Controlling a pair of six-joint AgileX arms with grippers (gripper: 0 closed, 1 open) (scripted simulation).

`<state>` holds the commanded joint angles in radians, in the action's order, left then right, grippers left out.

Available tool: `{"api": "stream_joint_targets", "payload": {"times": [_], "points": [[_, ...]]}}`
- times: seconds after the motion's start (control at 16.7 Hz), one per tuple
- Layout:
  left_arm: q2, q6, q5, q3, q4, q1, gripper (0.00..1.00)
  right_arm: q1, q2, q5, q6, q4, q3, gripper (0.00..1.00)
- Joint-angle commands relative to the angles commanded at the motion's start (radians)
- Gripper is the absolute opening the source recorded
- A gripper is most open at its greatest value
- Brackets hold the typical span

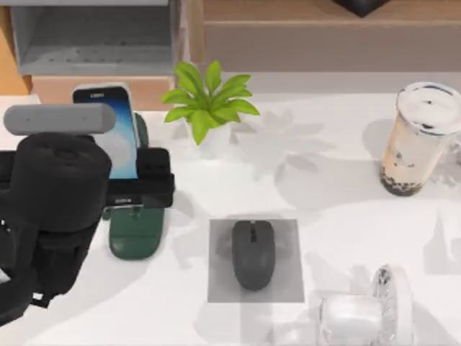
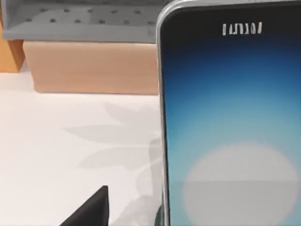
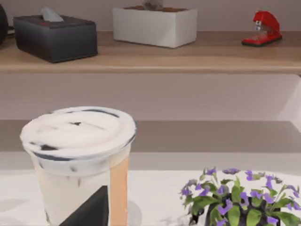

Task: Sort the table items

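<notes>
1. Broadly, the table [image 1: 216, 317] is the largest thing; I place everything else from the mouse [image 1: 253, 254], which lies on a grey pad [image 1: 220, 288] near the middle of the front.
2. Left arm: it hangs to the mouse's left, with the left gripper [image 1: 140, 189] at the phone [image 1: 119, 130]. Whether its claw is open or closed on the phone, I cannot tell.
3. Cup [image 1: 418, 140]: behind the mouse and well off to its right, upright on the table. The right gripper's [image 3: 89, 209] dark fingertip sits low before it in the right wrist view; claw state unclear.
4. Phone: behind-left of the mouse, leaning upright on the stand [image 1: 133, 234].
5. Progress, as I judge it: mouse on pad and phone on stand look sorted; the cup seems left.
</notes>
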<state>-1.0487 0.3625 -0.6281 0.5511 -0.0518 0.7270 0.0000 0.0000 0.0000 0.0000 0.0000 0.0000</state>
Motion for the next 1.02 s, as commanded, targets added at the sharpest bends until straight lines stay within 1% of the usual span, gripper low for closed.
{"api": "stream_joint_targets", "payload": {"times": [0.12, 0.24, 0.78, 0.9, 1.02], "points": [[0.079, -0.029, 0.048, -0.042, 0.004, -0.056, 1.00, 0.000, 0.000, 0.000, 0.000, 0.000, 0.000, 1.00], [0.179, -0.066, 0.111, -0.099, 0.009, -0.131, 1.00, 0.000, 0.000, 0.000, 0.000, 0.000, 0.000, 1.00], [0.822, -0.271, 0.483, -0.436, 0.027, -0.558, 1.00, 0.000, 0.000, 0.000, 0.000, 0.000, 0.000, 1.00], [0.938, -0.313, 0.552, -0.493, 0.037, -0.639, 1.00, 0.000, 0.000, 0.000, 0.000, 0.000, 0.000, 1.00], [1.014, -0.346, 0.603, -0.532, 0.046, -0.697, 1.00, 0.000, 0.000, 0.000, 0.000, 0.000, 0.000, 1.00]]}}
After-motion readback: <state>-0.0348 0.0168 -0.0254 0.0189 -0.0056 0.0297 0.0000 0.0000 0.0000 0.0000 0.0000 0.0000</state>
